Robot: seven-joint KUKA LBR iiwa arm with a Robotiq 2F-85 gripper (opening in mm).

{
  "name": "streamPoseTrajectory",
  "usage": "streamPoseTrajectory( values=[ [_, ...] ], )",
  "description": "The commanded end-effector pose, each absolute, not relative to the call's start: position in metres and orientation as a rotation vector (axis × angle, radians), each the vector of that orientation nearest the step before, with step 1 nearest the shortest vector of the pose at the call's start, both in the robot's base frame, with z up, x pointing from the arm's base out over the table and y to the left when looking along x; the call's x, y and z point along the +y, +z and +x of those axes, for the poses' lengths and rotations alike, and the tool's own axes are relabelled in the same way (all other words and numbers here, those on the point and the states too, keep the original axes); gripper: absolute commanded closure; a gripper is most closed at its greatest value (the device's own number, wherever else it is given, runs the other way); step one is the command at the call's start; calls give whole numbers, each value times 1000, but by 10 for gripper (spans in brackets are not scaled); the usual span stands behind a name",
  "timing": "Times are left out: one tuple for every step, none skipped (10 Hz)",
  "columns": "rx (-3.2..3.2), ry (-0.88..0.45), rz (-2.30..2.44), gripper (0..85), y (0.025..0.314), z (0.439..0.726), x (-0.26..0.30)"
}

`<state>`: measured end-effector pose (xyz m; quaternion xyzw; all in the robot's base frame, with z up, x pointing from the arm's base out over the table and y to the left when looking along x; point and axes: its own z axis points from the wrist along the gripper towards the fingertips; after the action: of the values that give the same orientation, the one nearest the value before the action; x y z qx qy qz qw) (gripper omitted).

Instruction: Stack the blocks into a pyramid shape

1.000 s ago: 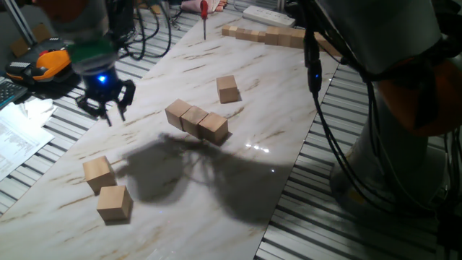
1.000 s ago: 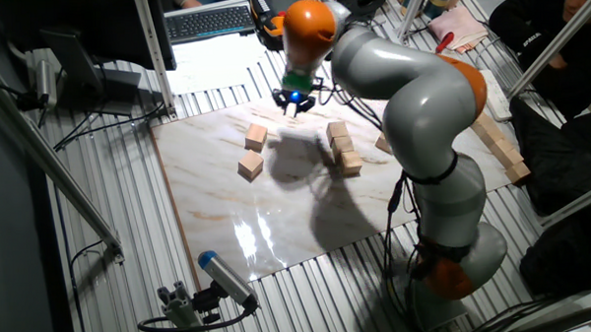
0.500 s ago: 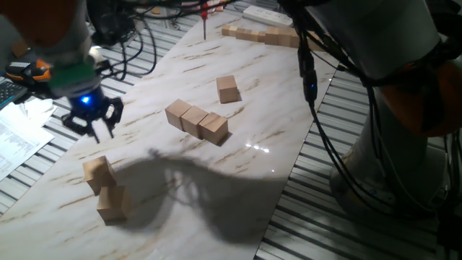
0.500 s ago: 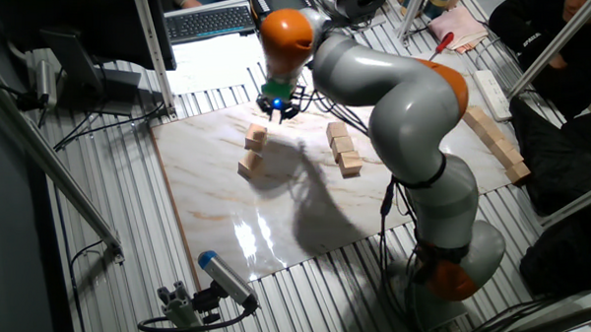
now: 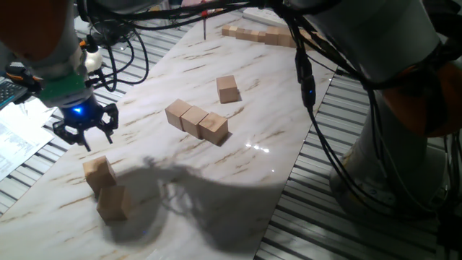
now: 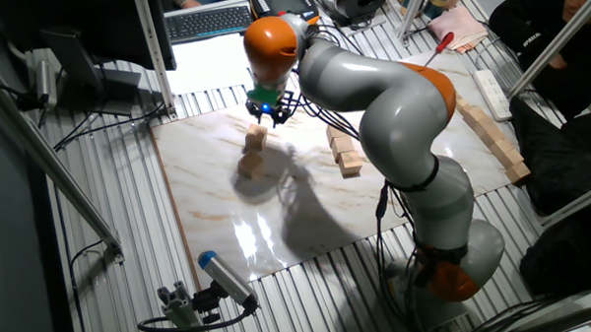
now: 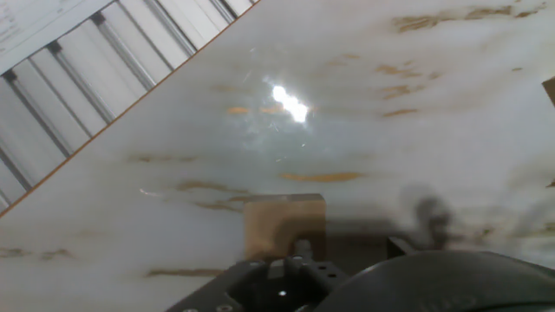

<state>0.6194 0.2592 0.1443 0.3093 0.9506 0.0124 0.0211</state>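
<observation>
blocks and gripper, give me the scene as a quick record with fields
surface: marble-patterned board on a slatted table
row of three: blocks touching side by side near the board's middle
single block: lone cube just beyond the row
near pair: two cubes close together at the board's near end
stacking: none yet, every block sits on the board
gripper: above the board, by the near pair, empty, fingers spread
far edge: long joined row of cubes, apart from the rest

Grey arm (image 6: 392, 94) with orange joints, green ring, black fingers (image 5: 81, 134).
</observation>
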Motion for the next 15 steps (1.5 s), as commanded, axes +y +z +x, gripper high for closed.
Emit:
streamPoseTrajectory(
  values=[
    [2950, 12, 923, 340, 144, 619, 259],
    [2961, 10, 864, 170, 144, 619, 259],
    [2986, 88, 789, 340, 144, 619, 259],
    [2993, 113, 776, 340, 144, 619, 259],
    [2984, 92, 816, 340, 143, 621, 266],
    [2974, 80, 852, 340, 141, 623, 276],
    [2967, 69, 873, 340, 140, 624, 282],
    [2963, 66, 882, 340, 138, 626, 283],
    [2952, 36, 883, 340, 134, 629, 284],
    [2936, 15, 895, 170, 128, 632, 285],
    [2923, -2, 914, 170, 123, 636, 287],
    [2920, 3, 923, 170, 120, 639, 287],
    [2916, 6, 926, 170, 115, 640, 287],
    [2907, -13, 929, 170, 111, 642, 286],
    [2899, -24, 931, 170, 106, 644, 286]
  ],
)
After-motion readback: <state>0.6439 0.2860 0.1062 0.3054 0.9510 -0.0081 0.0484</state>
